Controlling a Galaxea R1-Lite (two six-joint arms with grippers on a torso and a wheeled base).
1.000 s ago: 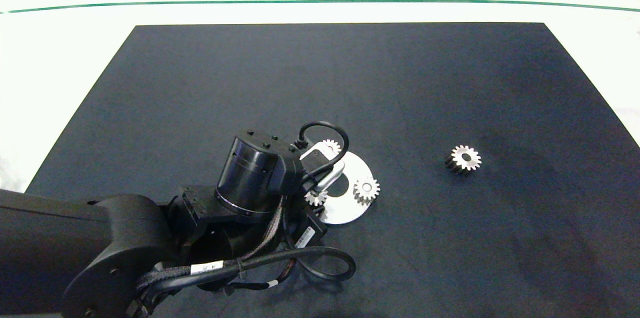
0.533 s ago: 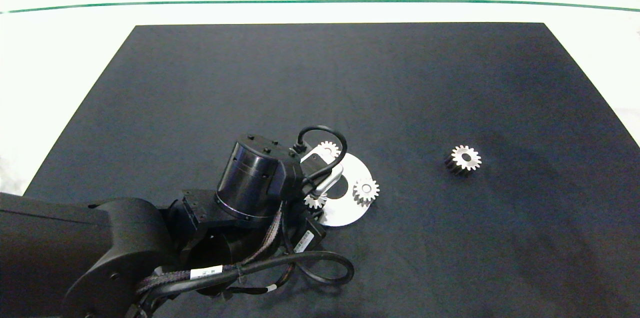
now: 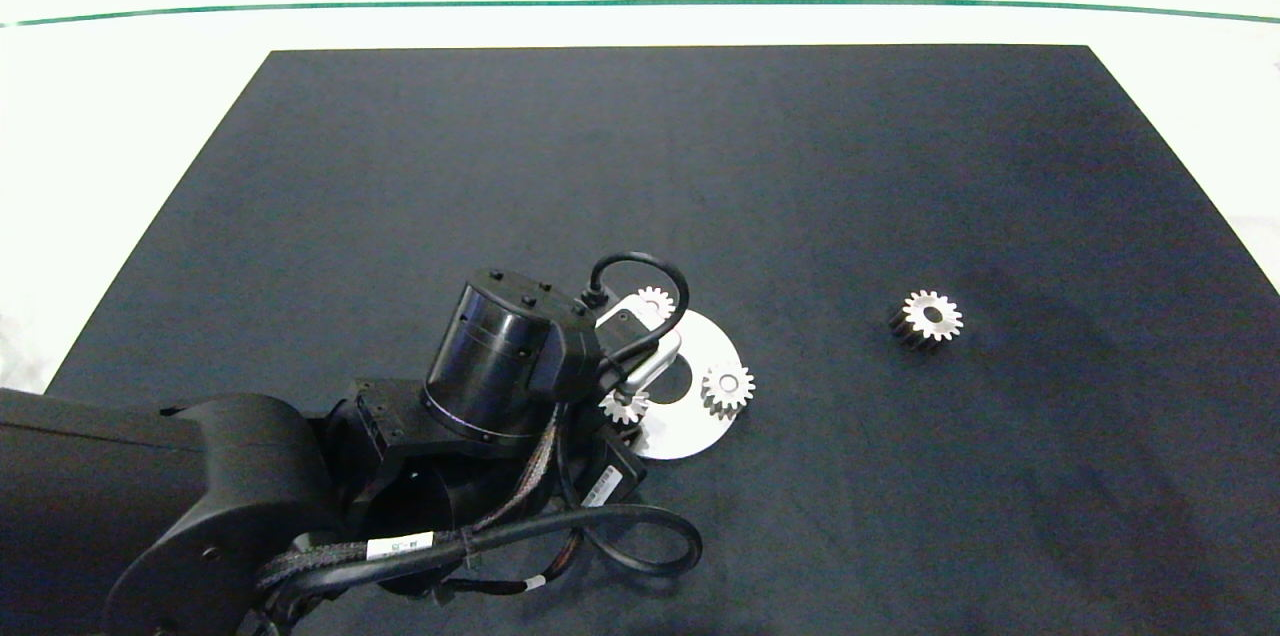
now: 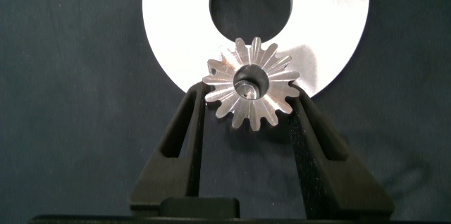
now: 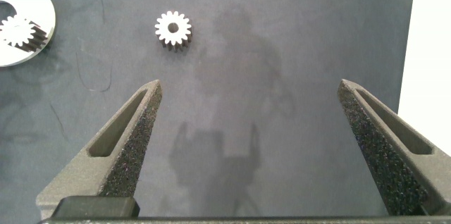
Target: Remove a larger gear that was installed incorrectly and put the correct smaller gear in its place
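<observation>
The smaller gear (image 4: 250,83), silver with long pointed teeth and a small centre hole, sits at the rim of the round silver plate (image 4: 176,27). My left gripper (image 4: 248,91) is shut on it, one dark finger against its teeth on each side. From above, this gear (image 3: 625,406) peeks out beside the left arm (image 3: 500,366), which hides the fingers. The larger gear (image 3: 930,318), with a wide dark bore, lies alone on the mat to the right. My right gripper (image 5: 250,86) hangs open above the mat, with that gear (image 5: 173,29) ahead of it.
Two stubby-toothed small gears (image 3: 728,386) (image 3: 655,301) stand on the plate (image 3: 700,416), which has a large round hole. A black mat (image 3: 640,166) covers the white table. The right arm is outside the head view.
The left arm has shifted slightly left and toward the front edge. The plate and its gears have slid the same way with it. The lone gear on the right has not moved.
</observation>
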